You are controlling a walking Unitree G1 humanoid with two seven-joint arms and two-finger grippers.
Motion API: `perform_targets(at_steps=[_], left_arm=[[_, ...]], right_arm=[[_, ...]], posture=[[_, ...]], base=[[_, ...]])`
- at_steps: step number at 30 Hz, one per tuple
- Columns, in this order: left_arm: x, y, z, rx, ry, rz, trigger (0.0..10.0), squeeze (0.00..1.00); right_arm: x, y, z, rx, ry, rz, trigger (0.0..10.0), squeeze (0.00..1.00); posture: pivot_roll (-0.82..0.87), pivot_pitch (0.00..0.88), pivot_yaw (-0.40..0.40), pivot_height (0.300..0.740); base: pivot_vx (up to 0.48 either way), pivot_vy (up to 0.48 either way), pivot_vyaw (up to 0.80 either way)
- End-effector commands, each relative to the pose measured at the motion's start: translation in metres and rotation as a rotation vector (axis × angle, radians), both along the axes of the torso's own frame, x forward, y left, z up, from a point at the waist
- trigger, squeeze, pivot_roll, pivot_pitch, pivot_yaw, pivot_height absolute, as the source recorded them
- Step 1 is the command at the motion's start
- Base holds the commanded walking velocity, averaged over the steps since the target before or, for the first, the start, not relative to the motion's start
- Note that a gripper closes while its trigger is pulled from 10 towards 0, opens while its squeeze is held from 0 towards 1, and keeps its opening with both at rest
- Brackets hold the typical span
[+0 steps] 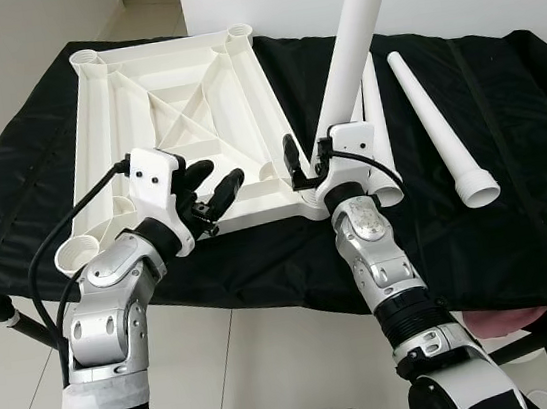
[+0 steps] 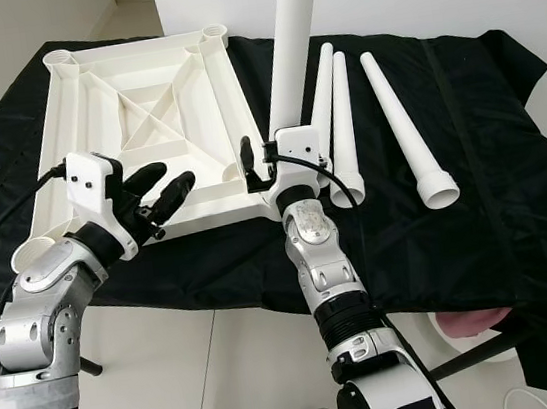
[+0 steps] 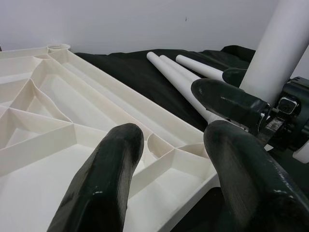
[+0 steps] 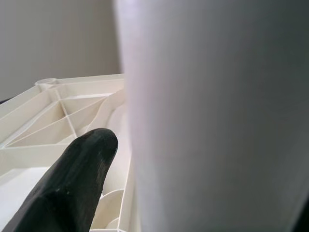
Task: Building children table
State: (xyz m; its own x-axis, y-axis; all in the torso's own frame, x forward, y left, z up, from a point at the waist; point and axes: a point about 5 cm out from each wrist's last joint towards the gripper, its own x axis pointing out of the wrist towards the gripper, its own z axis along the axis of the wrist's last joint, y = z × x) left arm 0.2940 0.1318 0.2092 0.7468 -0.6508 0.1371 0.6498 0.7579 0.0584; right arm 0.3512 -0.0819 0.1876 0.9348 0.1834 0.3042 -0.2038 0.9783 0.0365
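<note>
The right gripper is open around an upright leg over the tabletop's near-right corner socket. The left gripper, spread, hovers beside.

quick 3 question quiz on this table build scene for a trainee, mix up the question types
1. True or false: the tabletop lies underside up on the black cloth.
2. How many table legs lie loose on the cloth? A) one B) three C) five
3. Fill in: the right gripper is open around an upright ___ at the tabletop's near corner, while the left gripper hovers open beside the near edge.

Key: 1 true; 2 B; 3 leg
</note>
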Motion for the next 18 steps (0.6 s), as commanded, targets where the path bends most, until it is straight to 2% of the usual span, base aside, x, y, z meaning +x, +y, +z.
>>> perform_targets(at_steps=[1, 4, 6, 11, 14, 18], left_arm=[[0.003, 0.005, 0.002, -0.018, 0.001, 0.151, 10.0, 0.04], [0.004, 0.005, 0.003, -0.019, 0.0, 0.15, 10.0, 0.04], [0.004, 0.005, 0.003, -0.019, -0.001, 0.152, 10.0, 0.04], [0.004, 0.005, 0.003, -0.019, -0.001, 0.152, 10.0, 0.04], [0.003, 0.003, 0.002, -0.01, 0.006, 0.122, 10.0, 0.04], [0.001, 0.001, 0.001, 0.001, 0.008, 0.099, 10.0, 0.02]], right_arm=[[0.001, -0.001, 0.005, -0.002, -0.019, 0.036, 10.0, 0.0], [0.002, -0.004, 0.006, -0.013, -0.021, 0.061, 10.0, 0.0], [0.004, -0.008, 0.006, -0.046, -0.009, 0.124, 10.0, 0.0], [0.005, -0.009, 0.006, -0.061, -0.002, 0.144, 10.0, 0.0], [0.008, -0.02, 0.001, -0.147, 0.019, 0.225, 10.0, 0.0], [0.009, -0.026, -0.002, -0.176, 0.035, 0.251, 10.0, 0.0]], posture=[[-0.04, 0.086, -0.01, 0.74], [-0.04, 0.086, -0.01, 0.74], [-0.05, 0.088, -0.01, 0.74], [-0.05, 0.088, -0.01, 0.74], [-0.05, 0.086, -0.01, 0.74], [-0.05, 0.086, -0.01, 0.74]], base=[[0.0, 0.0, 0.0], [0.0, 0.0, 0.0], [0.0, 0.0, 0.0], [0.0, 0.0, 0.0], [0.0, 0.0, 0.0], [0.0, 0.0, 0.0]])
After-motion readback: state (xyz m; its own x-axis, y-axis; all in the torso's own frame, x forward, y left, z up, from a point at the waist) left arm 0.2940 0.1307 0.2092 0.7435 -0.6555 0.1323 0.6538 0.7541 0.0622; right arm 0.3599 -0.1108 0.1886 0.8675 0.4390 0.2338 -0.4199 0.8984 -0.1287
